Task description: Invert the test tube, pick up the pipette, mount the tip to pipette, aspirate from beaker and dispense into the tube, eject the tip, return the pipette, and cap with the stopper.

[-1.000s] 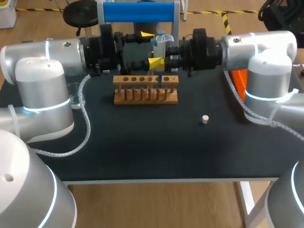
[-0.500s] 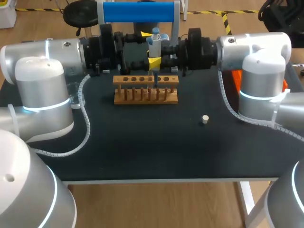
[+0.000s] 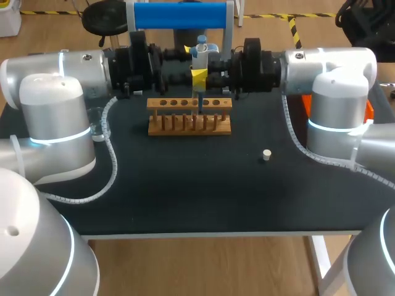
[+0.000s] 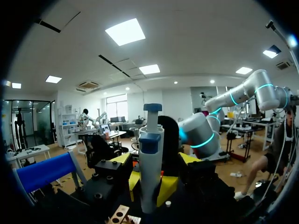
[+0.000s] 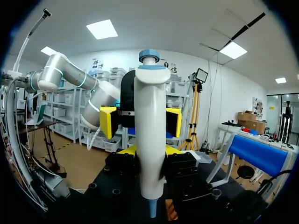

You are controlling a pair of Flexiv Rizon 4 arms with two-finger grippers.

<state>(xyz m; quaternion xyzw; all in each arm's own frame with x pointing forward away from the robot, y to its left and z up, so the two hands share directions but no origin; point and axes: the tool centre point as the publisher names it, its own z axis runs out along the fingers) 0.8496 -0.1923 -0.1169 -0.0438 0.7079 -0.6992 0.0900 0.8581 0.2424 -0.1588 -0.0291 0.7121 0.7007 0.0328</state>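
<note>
Stopper (image 3: 266,155) lies loose on the counter (image 3: 185,191), so capping is not done. Past it, the pipette (image 3: 200,54) stands upright over the rack (image 3: 189,118) with no tip on – likely a handover to the left gripper; can't make out the tube. Right fingers (image 5: 128,150) clamp the pipette; left fingers (image 5: 108,122) are closing around it – crowded.

One pipette (image 3: 201,54), one wooden rack (image 3: 189,117), one white stopper (image 3: 266,155), two robot arms (image 3: 68,68) (image 3: 333,61).

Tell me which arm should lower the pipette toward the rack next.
Left. The right gripper holds the pipette upright, nozzle above the wooden rack; the left gripper is closing around it to take it over.
</note>
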